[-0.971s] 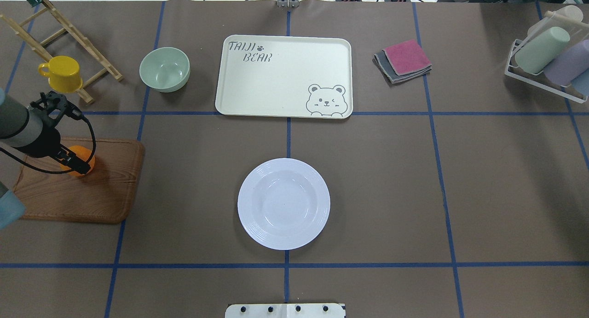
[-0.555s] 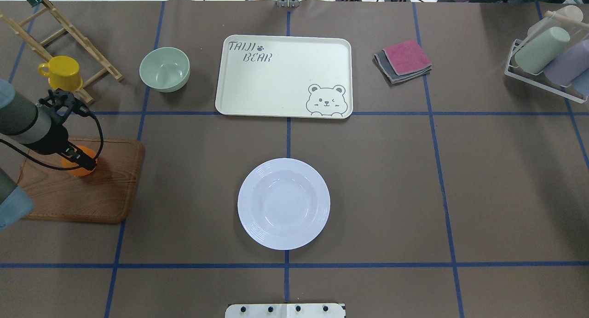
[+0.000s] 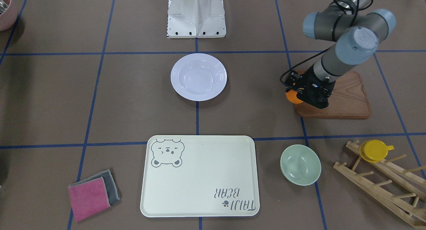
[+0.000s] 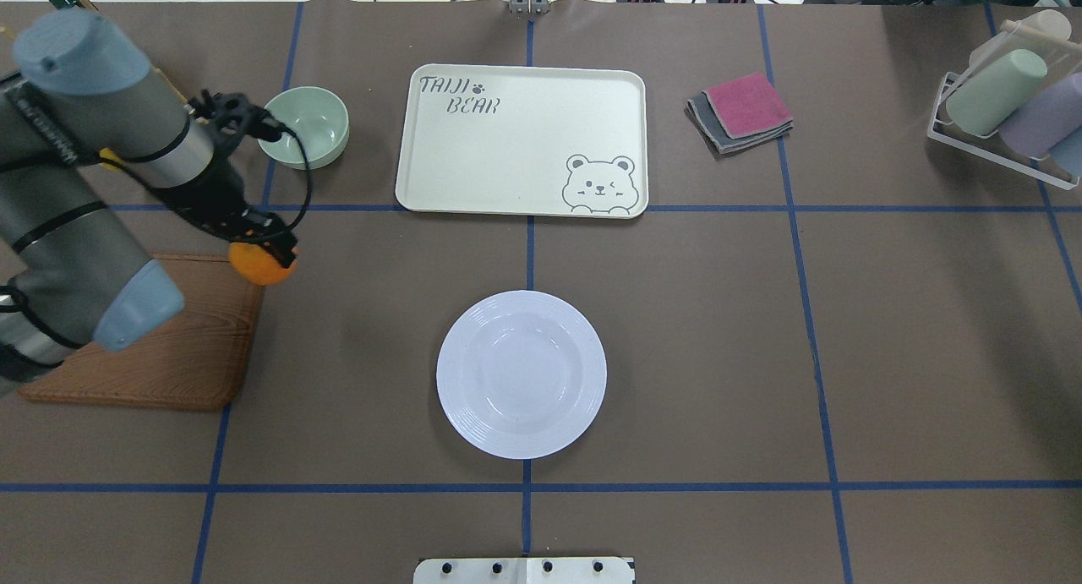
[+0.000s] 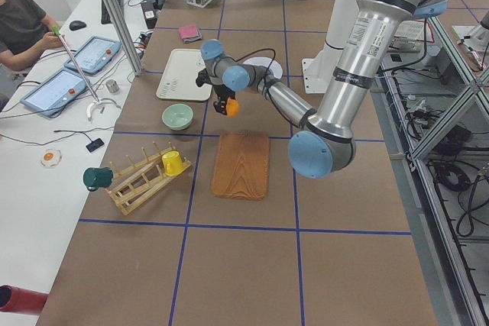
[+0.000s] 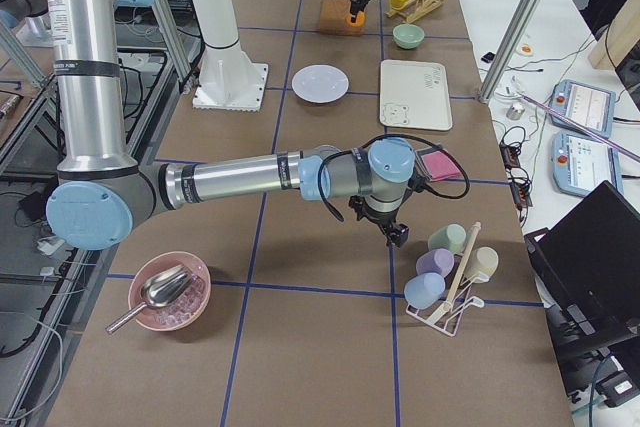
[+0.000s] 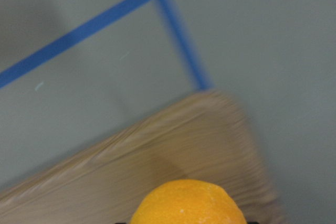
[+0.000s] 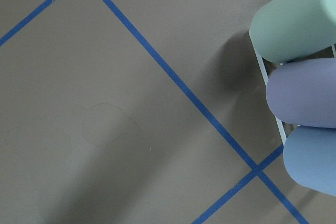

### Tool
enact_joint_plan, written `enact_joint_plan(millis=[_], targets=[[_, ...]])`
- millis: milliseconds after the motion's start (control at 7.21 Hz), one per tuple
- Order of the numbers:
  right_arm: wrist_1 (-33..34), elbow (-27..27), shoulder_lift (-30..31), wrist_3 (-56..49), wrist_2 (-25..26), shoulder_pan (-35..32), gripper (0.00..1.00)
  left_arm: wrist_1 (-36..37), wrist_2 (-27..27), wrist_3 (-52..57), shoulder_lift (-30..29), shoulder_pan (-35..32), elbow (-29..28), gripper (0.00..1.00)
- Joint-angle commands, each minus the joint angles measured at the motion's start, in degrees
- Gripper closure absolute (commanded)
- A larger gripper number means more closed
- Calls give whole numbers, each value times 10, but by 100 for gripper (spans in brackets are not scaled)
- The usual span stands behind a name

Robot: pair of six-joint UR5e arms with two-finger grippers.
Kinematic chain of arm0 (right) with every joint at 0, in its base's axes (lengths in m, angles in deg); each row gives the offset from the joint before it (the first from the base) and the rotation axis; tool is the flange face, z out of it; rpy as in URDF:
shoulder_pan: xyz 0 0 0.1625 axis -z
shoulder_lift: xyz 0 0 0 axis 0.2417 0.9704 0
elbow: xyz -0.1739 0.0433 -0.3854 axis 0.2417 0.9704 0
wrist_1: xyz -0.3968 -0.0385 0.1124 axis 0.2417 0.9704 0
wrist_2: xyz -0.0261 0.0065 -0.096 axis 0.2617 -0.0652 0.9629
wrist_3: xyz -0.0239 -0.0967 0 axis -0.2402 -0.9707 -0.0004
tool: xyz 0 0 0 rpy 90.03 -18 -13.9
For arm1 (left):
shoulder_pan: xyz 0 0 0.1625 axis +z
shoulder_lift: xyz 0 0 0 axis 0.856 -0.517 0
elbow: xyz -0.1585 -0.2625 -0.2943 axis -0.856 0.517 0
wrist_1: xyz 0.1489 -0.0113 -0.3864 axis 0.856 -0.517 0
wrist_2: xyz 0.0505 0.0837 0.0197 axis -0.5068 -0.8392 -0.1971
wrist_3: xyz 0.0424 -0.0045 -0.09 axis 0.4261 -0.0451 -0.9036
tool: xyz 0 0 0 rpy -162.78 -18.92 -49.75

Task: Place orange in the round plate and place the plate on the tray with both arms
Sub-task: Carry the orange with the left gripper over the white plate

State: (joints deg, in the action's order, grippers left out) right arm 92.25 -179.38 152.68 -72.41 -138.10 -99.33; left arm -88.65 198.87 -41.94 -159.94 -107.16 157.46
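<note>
My left gripper [image 4: 258,248] is shut on the orange [image 4: 264,267] and holds it in the air over the far right corner of the wooden board [image 4: 169,356]. The left wrist view shows the orange [image 7: 188,203] at its bottom edge, with the board's corner below it. The white round plate [image 4: 521,374] sits bare at the table's middle, to the right of the orange. Beyond it lies the cream bear tray [image 4: 507,144] with nothing on it. My right gripper [image 6: 398,237] hangs low beside the cup rack at the right end; I cannot tell its state.
A pale-green bowl [image 4: 303,128] stands just behind my left wrist. A wooden rack with a yellow cup [image 3: 375,150] is at the far left. Folded cloths [image 4: 740,111] lie right of the tray. A cup rack [image 4: 1006,111] holds pastel cups.
My left arm has lifted the orange off the wooden board and carried it right and away from the robot, to the board's far right corner. Plate and tray have not moved.
</note>
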Motion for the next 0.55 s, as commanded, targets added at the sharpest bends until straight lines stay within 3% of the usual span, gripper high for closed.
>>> enact_joint_plan(millis=[0, 277, 416], targets=[[0, -2, -3, 4, -1, 1, 0, 40, -2, -151, -111, 89, 13, 100], [0, -2, -3, 4, -1, 2, 0, 36, -106, -221, -164, 190, -6, 100], [0, -1, -3, 6, -1, 3, 0, 34, -136, -225, -204, 211, -55, 100]])
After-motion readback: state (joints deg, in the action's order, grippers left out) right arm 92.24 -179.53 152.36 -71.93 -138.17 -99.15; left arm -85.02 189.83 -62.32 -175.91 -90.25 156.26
